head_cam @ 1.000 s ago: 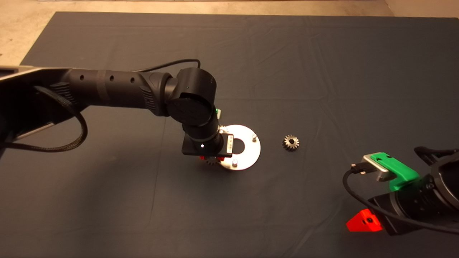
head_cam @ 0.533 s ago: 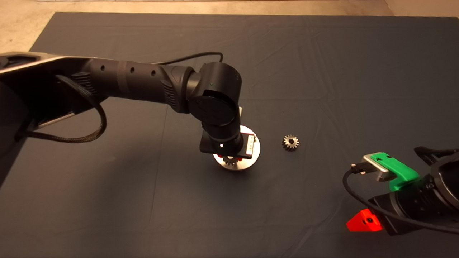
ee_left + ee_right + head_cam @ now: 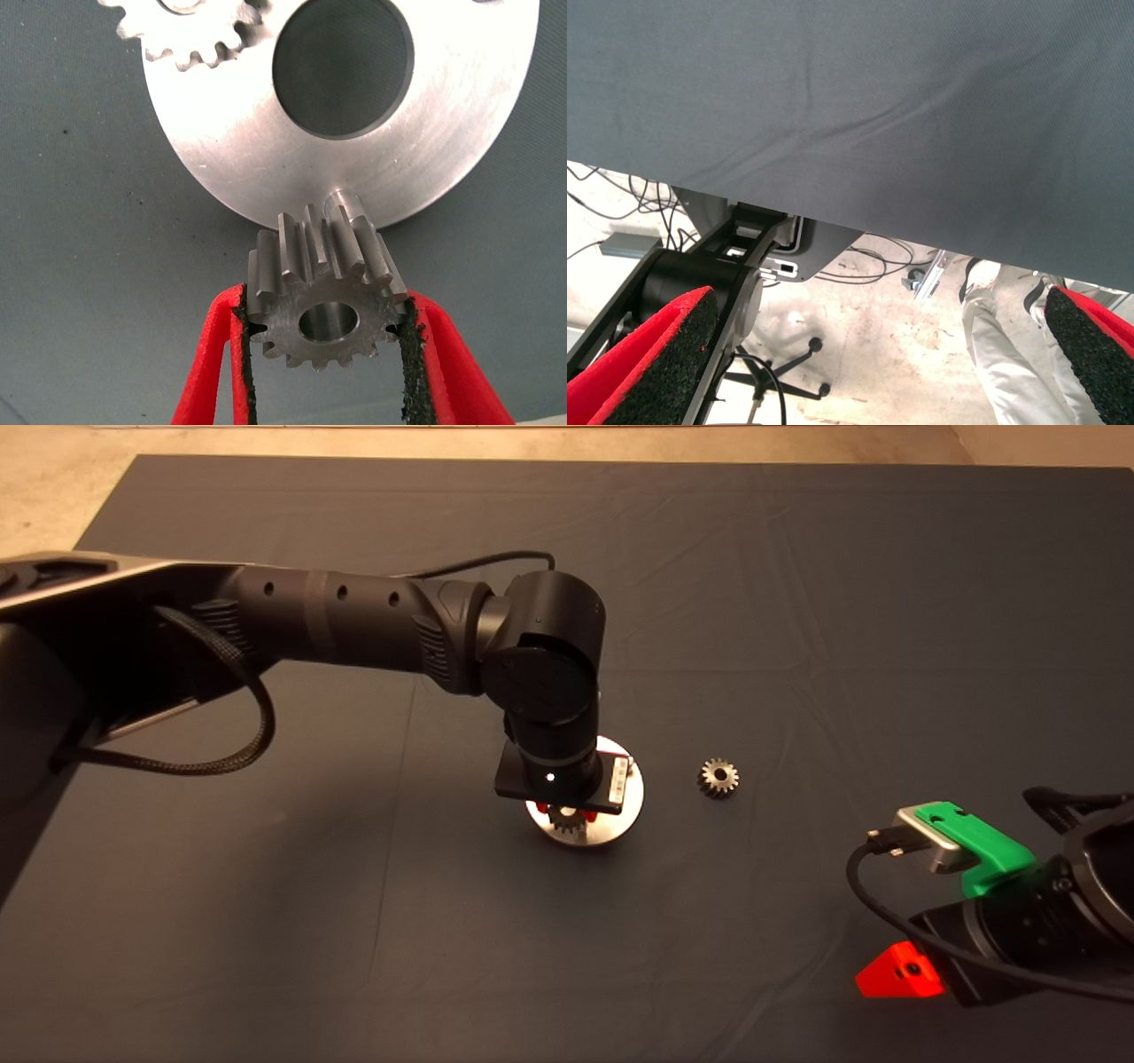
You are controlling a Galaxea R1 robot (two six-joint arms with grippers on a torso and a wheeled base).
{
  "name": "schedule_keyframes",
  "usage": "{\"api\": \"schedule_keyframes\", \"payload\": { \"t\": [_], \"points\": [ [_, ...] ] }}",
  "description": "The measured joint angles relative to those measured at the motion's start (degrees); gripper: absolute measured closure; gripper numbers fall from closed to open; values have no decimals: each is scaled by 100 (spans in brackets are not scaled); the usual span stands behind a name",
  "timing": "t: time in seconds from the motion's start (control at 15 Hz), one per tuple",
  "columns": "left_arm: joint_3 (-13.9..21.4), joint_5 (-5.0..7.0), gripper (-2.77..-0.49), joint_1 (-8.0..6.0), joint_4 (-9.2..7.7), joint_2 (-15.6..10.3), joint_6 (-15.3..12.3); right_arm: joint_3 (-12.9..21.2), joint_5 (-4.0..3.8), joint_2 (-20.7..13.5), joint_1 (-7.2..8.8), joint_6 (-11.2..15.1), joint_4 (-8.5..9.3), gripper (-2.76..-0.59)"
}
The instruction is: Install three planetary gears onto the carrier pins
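Head view: the left arm reaches in over the middle of the tabletop [image 3: 797, 558], its wrist hanging straight above the round metal disc [image 3: 620, 819].
Left pincer [image 3: 323, 323]: closed on a gear [image 3: 321, 297], one black pad on each side of it, gripping the teeth.
Held gear: poised over the disc's rim, tilted, its centre hole facing the wrist camera; a pin [image 3: 347, 205] stands just behind it. I can't tell whether the gear touches the pin.
Disc: flat on the dark mat near the middle of the tabletop, its big centre hole showing the mat through it.
Second gear [image 3: 182, 31]: lying on the far part of the disc, only partly seen in the left wrist view.
Third gear [image 3: 718, 778]: loose on the mat, just to the right-edge side of the disc, apart from it.
Right pincer [image 3: 877, 372]: parked at the near right corner of the tabletop, fingers spread wide, holding nothing.
Right wrist view: the mat's edge, then floor with cables, a chair base and a person's legs [image 3: 1001, 341] in pale trousers.
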Motion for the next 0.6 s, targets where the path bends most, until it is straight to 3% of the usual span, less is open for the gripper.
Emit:
{"api": "schedule_keyframes", "payload": {
  "t": [0.33,0.6],
  "points": [
    [-257,23,-70,-1,-39,284,162,0,-3,-1,-1,0,0,-275],
    [-373,29,-70,0,-61,359,204,0,-1,-1,0,0,0,-275]
  ]
}}
